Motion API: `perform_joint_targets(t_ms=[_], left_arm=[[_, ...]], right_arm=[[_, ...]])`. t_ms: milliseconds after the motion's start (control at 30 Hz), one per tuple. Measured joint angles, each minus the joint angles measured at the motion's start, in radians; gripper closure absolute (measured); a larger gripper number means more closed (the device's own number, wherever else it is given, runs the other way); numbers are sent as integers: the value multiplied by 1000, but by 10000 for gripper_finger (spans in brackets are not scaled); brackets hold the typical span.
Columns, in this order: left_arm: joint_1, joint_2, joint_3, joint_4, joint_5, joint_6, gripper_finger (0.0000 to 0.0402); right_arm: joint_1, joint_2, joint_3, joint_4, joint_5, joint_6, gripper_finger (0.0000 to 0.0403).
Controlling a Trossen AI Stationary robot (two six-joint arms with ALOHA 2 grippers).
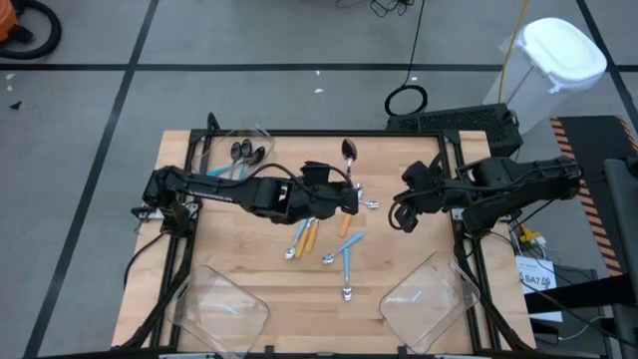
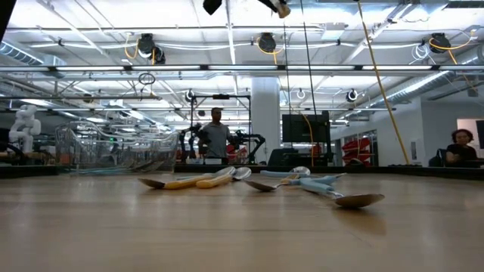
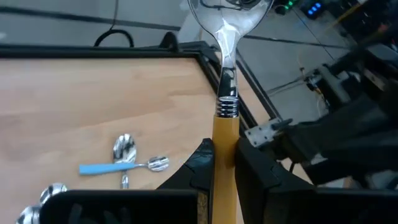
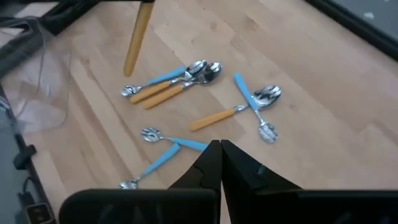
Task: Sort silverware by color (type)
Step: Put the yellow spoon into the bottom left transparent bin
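Note:
My left gripper point(image 1: 342, 191) hangs over the table's middle, shut on an orange-handled spoon point(image 3: 225, 93) whose silver bowl point(image 1: 349, 150) points toward the far edge. Its orange handle end point(image 4: 134, 50) also shows in the right wrist view. My right gripper point(image 1: 402, 202) hovers shut over the table's right half, holding nothing. Below lie several loose spoons on the wood: two orange-handled ones point(image 4: 163, 93) side by side with a blue one point(image 4: 163, 78), a single orange one point(image 4: 213, 118), and blue ones point(image 4: 247, 93) point(image 4: 160, 158). My left gripper pinches the spoon's orange handle point(image 3: 225, 140) between its two fingers point(image 3: 198, 168), just below the ribbed metal collar. The spoon runs across the fingers, bowl out to one side of them. It is lifted clear of the table, tilted, with the handle's free end hanging lower.
Clear plastic bins stand at the near left point(image 1: 224, 304) and near right point(image 1: 429, 299) corners. A third at the far left point(image 1: 234, 140) has dark spoons point(image 1: 244, 152) in or beside it. A black frame rims the table. People show in the room behind.

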Motion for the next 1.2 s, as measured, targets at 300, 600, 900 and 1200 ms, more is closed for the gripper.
perform_joint_targets(t_ms=[300,600,900,1200], left_arm=[[-59,0,0,-26,1,40,362],[-143,0,0,-69,-2,-26,364],[-210,0,0,-97,-4,-165,363],[-244,0,0,-176,34,-288,397]], right_arm=[[3,0,0,65,2,74,403],[3,0,0,86,0,-17,403],[3,-6,0,54,-110,-172,403],[3,-15,0,-32,-155,-280,403]])
